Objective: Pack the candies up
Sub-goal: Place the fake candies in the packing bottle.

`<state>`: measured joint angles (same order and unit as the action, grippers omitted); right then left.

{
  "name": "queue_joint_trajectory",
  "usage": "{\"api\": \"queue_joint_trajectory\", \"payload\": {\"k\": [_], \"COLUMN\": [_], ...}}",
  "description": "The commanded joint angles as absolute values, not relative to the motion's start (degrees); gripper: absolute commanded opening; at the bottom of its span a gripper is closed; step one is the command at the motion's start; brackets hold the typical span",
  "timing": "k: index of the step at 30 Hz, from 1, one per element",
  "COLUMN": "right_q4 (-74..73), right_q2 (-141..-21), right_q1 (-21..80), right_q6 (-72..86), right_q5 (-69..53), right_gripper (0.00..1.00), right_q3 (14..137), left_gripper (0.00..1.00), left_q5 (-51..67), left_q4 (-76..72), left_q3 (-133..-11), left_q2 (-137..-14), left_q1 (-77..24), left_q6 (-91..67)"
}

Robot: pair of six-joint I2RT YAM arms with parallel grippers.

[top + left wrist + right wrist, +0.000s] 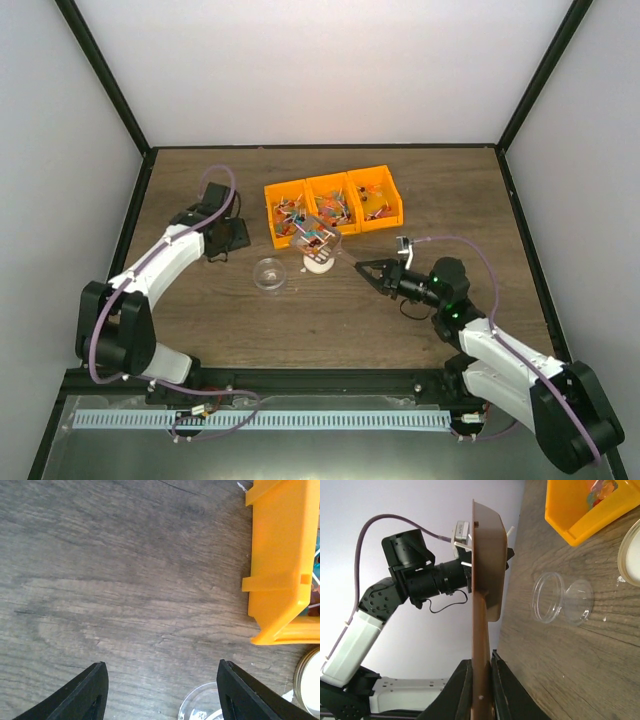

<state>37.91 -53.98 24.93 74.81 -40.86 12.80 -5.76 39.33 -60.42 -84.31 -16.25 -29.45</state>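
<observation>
Right claw (481, 687) grips the scoop (485, 570); left claw (162, 695) is open and holds nothing. Risk: the cup (270, 275), toward the near edge from the 3 bins (372, 172), is unbraced. A nudge could tip it and scatter the candies (290, 215).

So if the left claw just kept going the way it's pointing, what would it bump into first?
Probably just the bare wooden table. The left gripper is open, with only wood ahead between its fingers; the orange bin sits off to the side.

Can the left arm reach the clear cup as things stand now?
Probably yes: the left gripper is open, and only bare table lies between it and the clear cup.
</observation>
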Motion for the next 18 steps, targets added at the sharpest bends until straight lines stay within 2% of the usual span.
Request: {"api": "queue_joint_trajectory", "payload": {"k": [1,8,18], "right_q4": [32.06,27.34,24.12], "right_q2": [-51.3,-52.05,-61.04], "right_q1": [26.84,30.67,34.61], "right_q6": [69.48,65.31,59.34], "right_q5": [-40.67,-38.11,-37.24], "right_gripper": [0.01,0.01,0.01], "right_q3": [12.89,14.28,20.07], "left_gripper": [0.62,0.63,0.63], "left_q5": [-5.32,-5.87,-6.5], "left_q4": [39.63,38.83,38.13], "left_q3": [-57.46,-53.62,-52.43], "left_q2": [-80.77,-78.28,-78.75], "left_q1": [-16.08,-16.08,-16.0], "left_q6": [-31.3,-31.78,-31.62]}}
